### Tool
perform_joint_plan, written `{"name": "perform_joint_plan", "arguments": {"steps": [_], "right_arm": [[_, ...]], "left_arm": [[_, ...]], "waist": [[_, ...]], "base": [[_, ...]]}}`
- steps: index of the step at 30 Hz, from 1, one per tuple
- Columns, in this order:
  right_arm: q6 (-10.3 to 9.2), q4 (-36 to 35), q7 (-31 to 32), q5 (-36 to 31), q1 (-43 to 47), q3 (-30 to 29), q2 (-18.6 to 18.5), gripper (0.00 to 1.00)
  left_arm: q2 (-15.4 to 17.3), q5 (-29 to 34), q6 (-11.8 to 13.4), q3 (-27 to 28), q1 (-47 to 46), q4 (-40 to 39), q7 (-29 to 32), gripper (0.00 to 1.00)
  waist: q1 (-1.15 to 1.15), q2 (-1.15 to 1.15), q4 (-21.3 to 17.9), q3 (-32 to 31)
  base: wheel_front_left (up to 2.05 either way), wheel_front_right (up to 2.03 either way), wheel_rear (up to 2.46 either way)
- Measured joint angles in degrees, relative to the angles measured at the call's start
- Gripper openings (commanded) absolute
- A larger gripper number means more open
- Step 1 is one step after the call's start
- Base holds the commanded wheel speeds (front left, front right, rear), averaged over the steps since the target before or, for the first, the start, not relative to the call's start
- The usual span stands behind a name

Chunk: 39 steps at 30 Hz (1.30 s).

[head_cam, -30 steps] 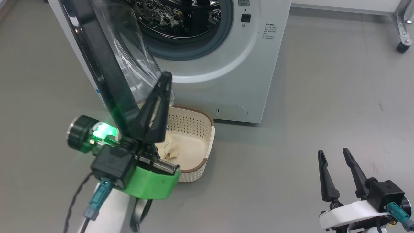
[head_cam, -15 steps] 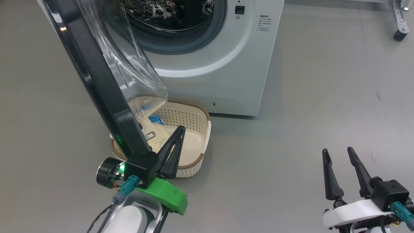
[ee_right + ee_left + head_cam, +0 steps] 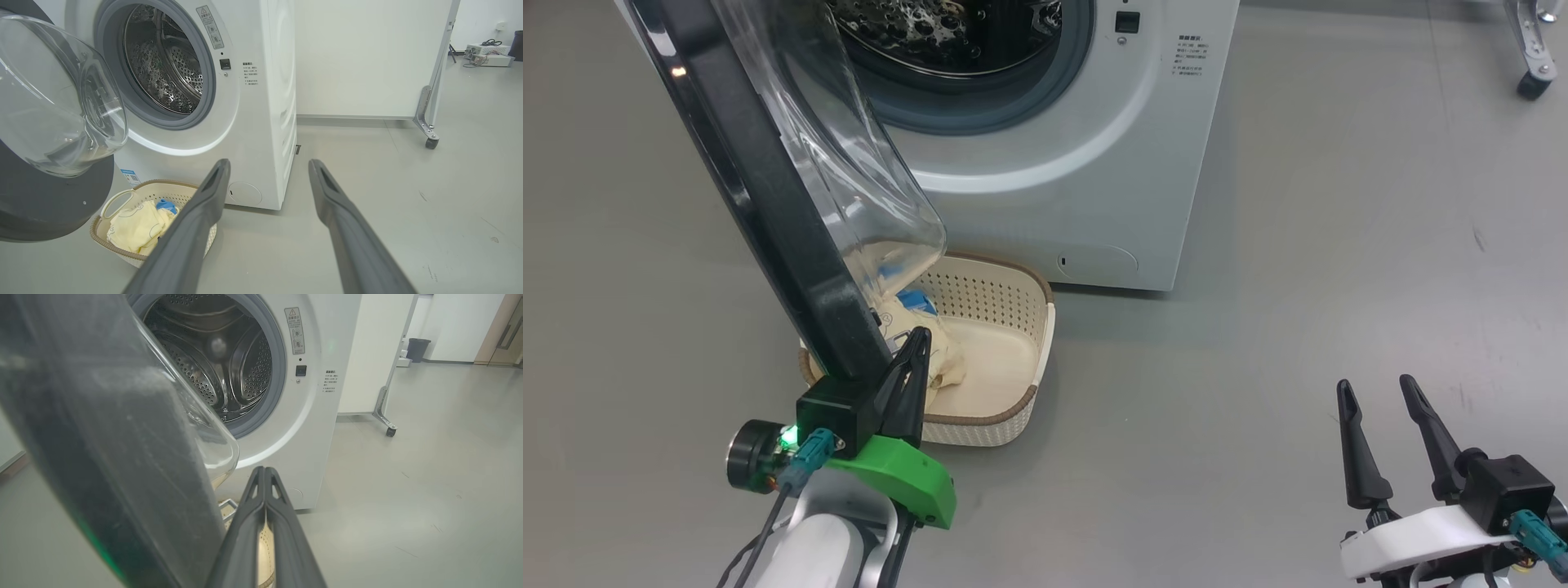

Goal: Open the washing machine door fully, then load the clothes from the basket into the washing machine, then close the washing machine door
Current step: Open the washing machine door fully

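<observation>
Grey floor (image 3: 1339, 245), washing machine (image 3: 1094, 163) standing on it, basket (image 3: 1005, 426) just in front

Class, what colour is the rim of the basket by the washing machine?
Brown, topping the cream basket; the head view shows it best.

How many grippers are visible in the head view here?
2. The left gripper, jaws shut, is by the near rim of the basket; the right gripper, jaws open, is at the lower right.
</observation>
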Motion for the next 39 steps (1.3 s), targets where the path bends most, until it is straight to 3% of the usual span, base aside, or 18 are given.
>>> {"name": "perform_joint_plan", "arguments": {"steps": [22,39], "right_arm": [[0.74,1.08,0.00,-0.70,0.07,-1.45,1.27,1.00],[1.08,0.33,0.00,-0.99,0.11,-3.65,1.04,1.00]], "left_arm": [[-0.51,-0.71,0.76,3.27,0.39,3.86,-1.59,0.00],[-0.63,-2.01,0.93,3.12,0.96,3.88,-4.12,0.00]], "waist": [[0.00,0.00,0.21,-1.53],[0.00,0.00,6.37,0.02]], "base": [[0.00,0.00,0.00],[0.00,0.00,0.00]]}}
